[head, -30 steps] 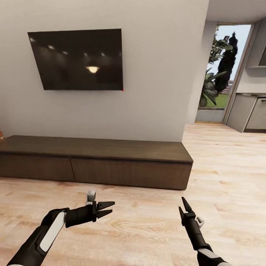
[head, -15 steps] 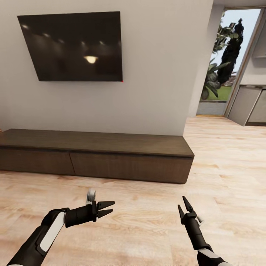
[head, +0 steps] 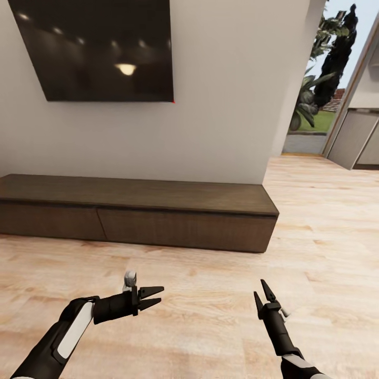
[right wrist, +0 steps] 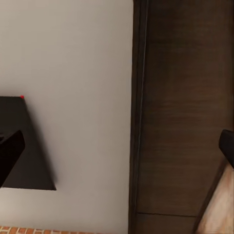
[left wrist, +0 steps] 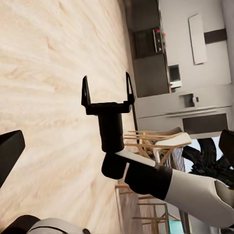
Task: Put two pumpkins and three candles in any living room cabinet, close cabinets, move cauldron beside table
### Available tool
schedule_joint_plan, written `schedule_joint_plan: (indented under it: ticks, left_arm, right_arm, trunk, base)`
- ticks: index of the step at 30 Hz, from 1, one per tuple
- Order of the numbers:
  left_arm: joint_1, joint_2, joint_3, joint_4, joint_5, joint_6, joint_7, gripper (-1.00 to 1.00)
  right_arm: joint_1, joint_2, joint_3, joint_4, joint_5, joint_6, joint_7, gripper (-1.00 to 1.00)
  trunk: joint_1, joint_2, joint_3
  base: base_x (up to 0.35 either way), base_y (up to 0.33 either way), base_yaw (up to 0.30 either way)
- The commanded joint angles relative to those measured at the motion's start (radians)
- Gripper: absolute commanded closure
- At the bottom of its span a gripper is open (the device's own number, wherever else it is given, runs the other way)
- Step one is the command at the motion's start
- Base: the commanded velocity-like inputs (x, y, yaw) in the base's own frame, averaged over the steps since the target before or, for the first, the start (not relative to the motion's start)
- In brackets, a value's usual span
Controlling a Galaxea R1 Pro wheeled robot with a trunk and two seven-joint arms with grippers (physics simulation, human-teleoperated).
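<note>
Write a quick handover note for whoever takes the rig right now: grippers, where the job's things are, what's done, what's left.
Left gripper: open, empty, above the wood floor.
Right gripper: open, empty.
Cabinet: straight ahead under the wall TV, both visible drawer fronts shut, top bare.
Pumpkins, candles, cauldron and coffee table: none in sight from here.
Done: nothing can be confirmed from these views.
Left: find and stow the pumpkins and candles, close the cabinet, put the cauldron by the table.

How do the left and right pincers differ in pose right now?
In the head view the left pincer points sideways toward the robot's right, level with the floor, while the right pincer points forward and up toward the cabinet. The left pincer's fingers lie one above the other; the right pincer's stand side by side. Both are open, empty and hanging over the wooden floor.
</note>
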Motion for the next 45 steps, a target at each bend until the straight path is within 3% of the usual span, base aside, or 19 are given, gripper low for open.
schedule_joint_plan:
  ticks: [1, 14, 19, 28, 45]
  left_arm:
    - [-0.001, 0.000, -0.001, 0.000, 0.002, 0.004, -0.002, -1.00]
    - [-0.001, 0.002, -0.001, 0.000, 0.001, 0.004, -0.002, -1.00]
    - [0.001, 0.002, -0.001, 0.000, 0.001, 0.004, -0.006, -1.00]
    - [0.013, 0.004, -0.001, 0.000, -0.003, 0.003, -0.072, -1.00]
    - [0.018, 0.004, -0.001, -0.001, -0.003, 0.002, -0.077, -1.00]
  right_arm:
    - [-0.001, 0.000, 0.008, 0.000, -0.015, 0.011, 0.004, -1.00]
    - [-0.001, 0.000, 0.009, 0.002, -0.032, 0.013, 0.045, -1.00]
    - [-0.001, 0.000, 0.009, 0.002, -0.032, 0.012, 0.047, -1.00]
    - [-0.001, 0.000, 0.009, 0.004, -0.032, 0.012, 0.044, -1.00]
    - [-0.001, 0.001, 0.009, 0.004, -0.031, 0.012, 0.038, -1.00]
  trunk:
    - [0.000, -0.001, -0.005]
    - [0.001, -0.001, -0.009]
    - [0.001, -0.001, -0.009]
    - [0.001, -0.001, -0.009]
    - [0.001, -0.001, -0.009]
  base:
    - [0.000, 0.000, 0.000]
    - [0.000, 0.000, 0.000]
    - [0.000, 0.000, 0.000]
    - [0.093, 0.000, 0.000]
    - [0.113, 0.000, 0.000]
